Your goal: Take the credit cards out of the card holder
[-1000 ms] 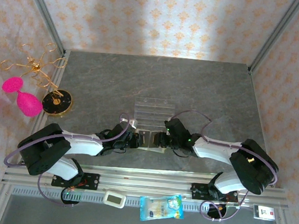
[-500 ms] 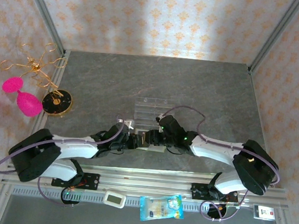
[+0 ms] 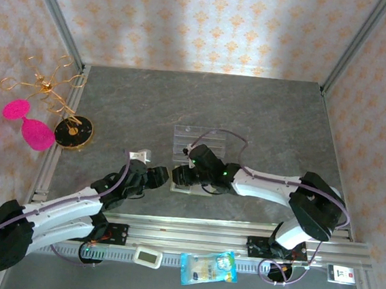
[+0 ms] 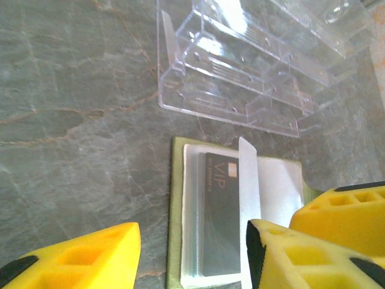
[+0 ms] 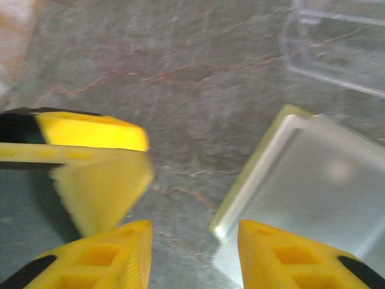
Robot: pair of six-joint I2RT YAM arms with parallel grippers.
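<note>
The card holder [image 4: 176,205] lies open and flat on the counter [image 4: 72,120], just beside the clear tray [image 4: 240,66]. A dark credit card [image 4: 219,223] marked VIP sits under its clear pocket. The left pincer [image 4: 192,232] hangs over that pocket, which shows between its jaws; they stand wide apart and grip nothing. The right pincer [image 5: 194,232] is at the holder's corner, partly open, with one finger [image 5: 283,256] over the holder's edge and bare counter between the jaws.

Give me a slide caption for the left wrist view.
Open left gripper at the unfolded card holder, dark VIP card in its pocket, clear tray behind.
</note>
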